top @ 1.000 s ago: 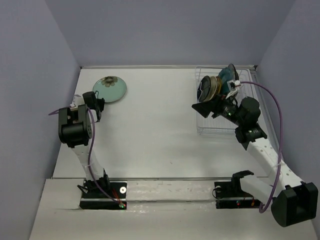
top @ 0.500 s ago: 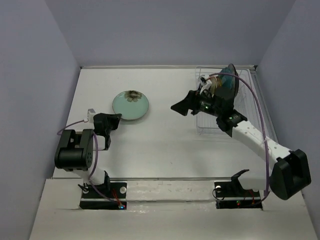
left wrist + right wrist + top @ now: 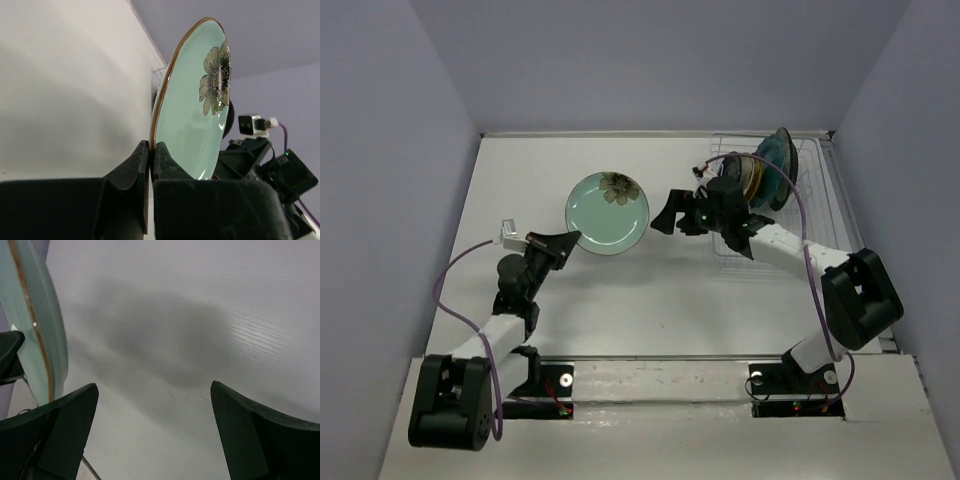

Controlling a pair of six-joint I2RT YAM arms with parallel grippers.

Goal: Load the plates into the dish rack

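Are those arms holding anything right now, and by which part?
The left gripper pinches the mint flower plate by its rim. The right gripper is open and holds nothing.

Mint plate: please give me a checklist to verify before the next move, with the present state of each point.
1. Left hand shut on the rim of the mint plate: ok.
2. Right hand open: ok.
3. Plate rim between the right hand's fingers: not ok, it stands to one side of them.
4. Plate lifted off the table: cannot tell.
5. Bare bars in the dish rack for one more plate: ok, at its near end.
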